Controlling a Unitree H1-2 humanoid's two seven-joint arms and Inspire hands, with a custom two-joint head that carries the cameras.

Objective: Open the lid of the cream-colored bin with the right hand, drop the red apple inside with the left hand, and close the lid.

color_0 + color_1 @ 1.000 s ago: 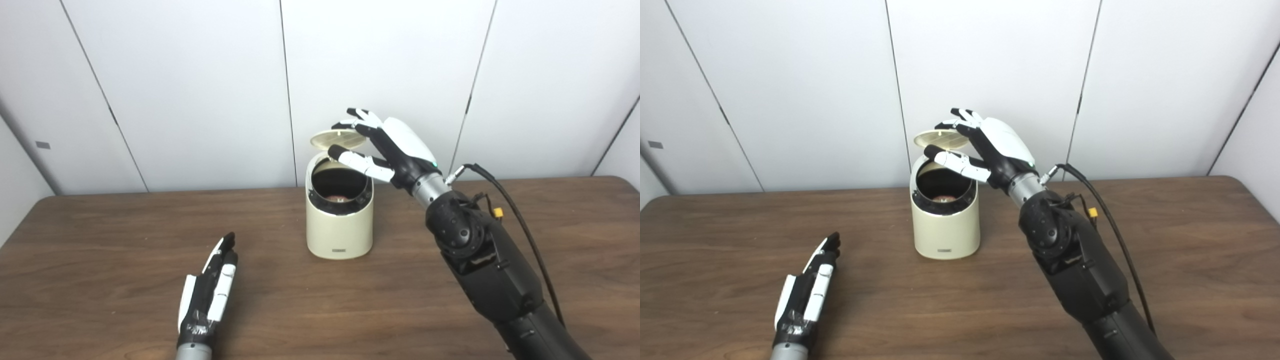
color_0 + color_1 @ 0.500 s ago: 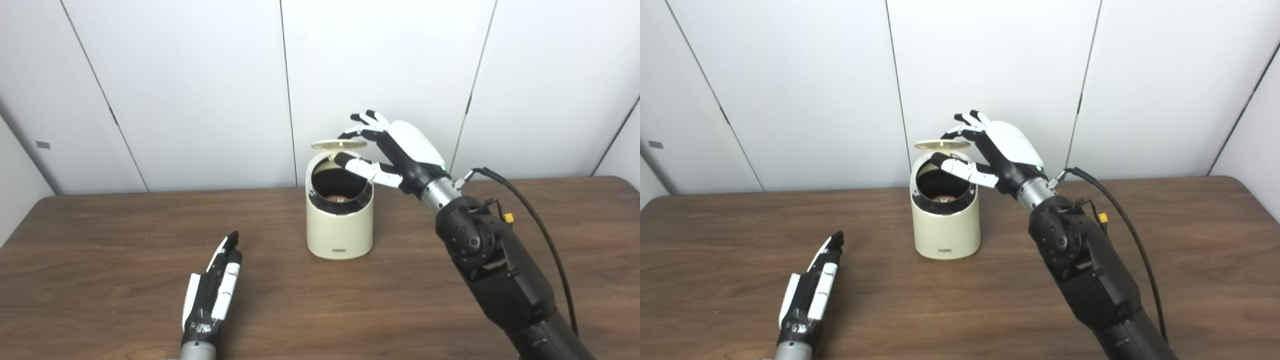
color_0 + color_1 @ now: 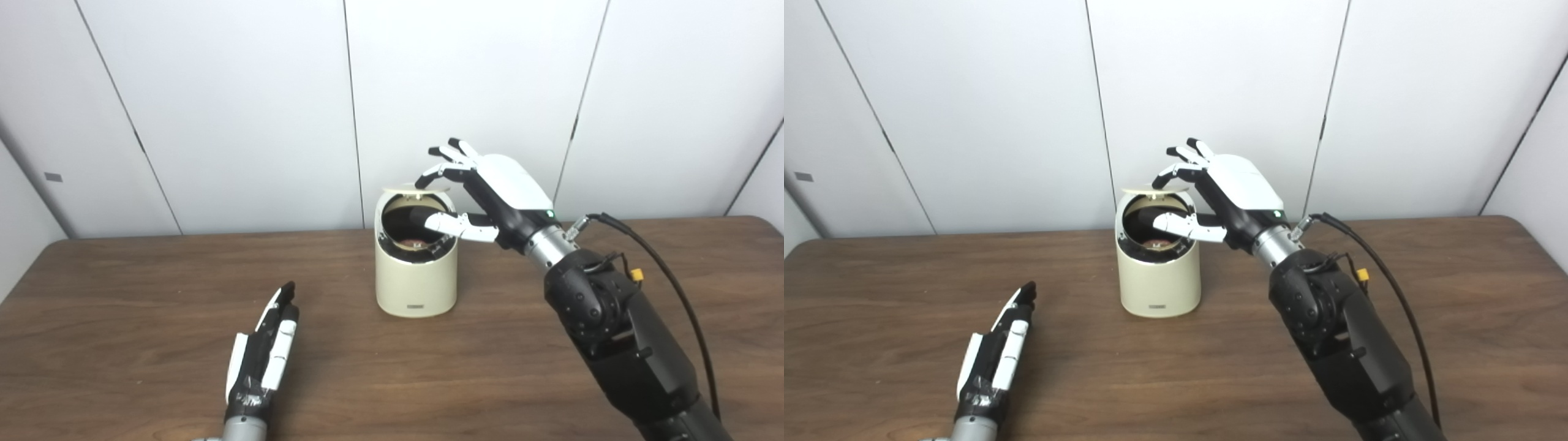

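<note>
Lid [image 3: 411, 188] under right hand [image 3: 490, 190] fingertips, seemingly touching, bin [image 3: 416, 269] part-open

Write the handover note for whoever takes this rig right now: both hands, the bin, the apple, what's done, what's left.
Left hand: open, empty, raised above the table.
Right hand: fingers on the lid, thumb across the bin's mouth; not gripping.
Cream-colored bin: upright at table centre, lid partly lowered, not shut.
Red apple: a reddish patch shows inside the bin.
Done: lid opened, apple dropped in.
Left: press the lid fully shut, clearing the thumb first.
</note>
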